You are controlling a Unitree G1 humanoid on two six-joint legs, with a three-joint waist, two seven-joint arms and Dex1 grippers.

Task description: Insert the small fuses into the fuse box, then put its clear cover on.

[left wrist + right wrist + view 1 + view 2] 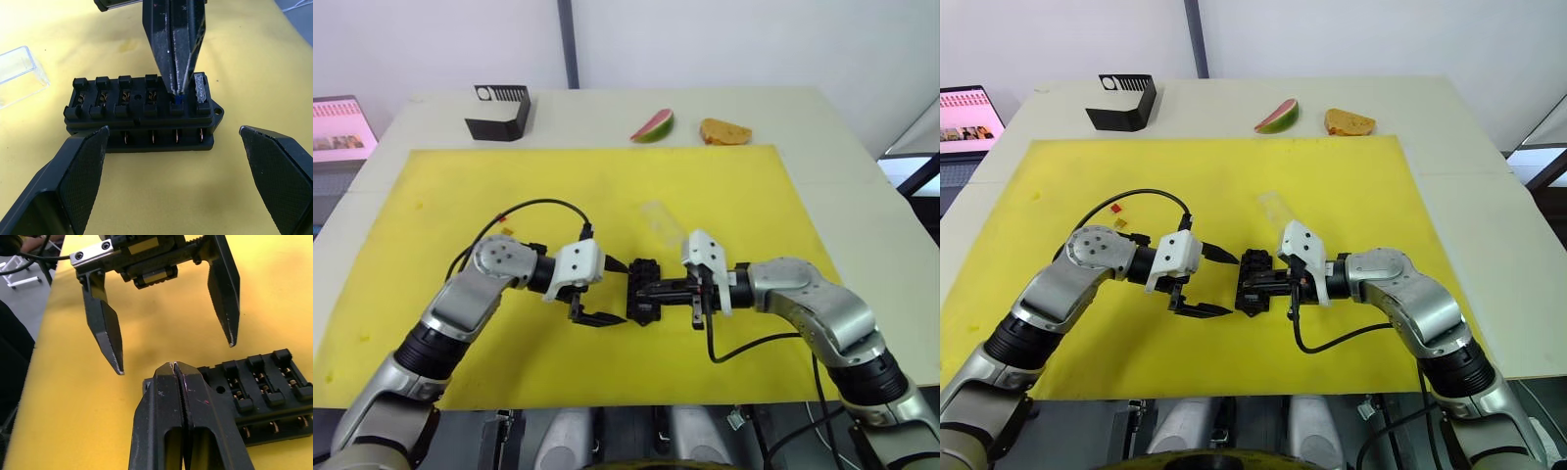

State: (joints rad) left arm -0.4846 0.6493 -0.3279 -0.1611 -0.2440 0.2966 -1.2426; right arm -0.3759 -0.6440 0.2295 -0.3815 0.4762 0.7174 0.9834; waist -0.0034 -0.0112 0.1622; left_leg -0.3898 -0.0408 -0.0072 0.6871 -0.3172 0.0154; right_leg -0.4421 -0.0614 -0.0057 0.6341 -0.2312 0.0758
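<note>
The black fuse box [644, 291] lies in the middle of the yellow mat [734, 196]. My right gripper [649, 292] reaches over it from the right. It is shut on a blue fuse [178, 99] that stands in the second slot from the tapered end. A whitish fuse [200, 88] sits in the end slot. My left gripper [623, 293] is open just left of the box, its fingers [80, 176] wide apart and touching nothing. The clear cover [661, 220] lies on the mat just behind the box. Red and amber fuses [1117, 209] lie loose behind my left arm.
A bigger black angular holder [499, 113] stands at the back left of the table. A watermelon slice [652, 126] and a piece of bread [724, 131] lie at the back. A lit screen [340, 127] sits off the table's left edge.
</note>
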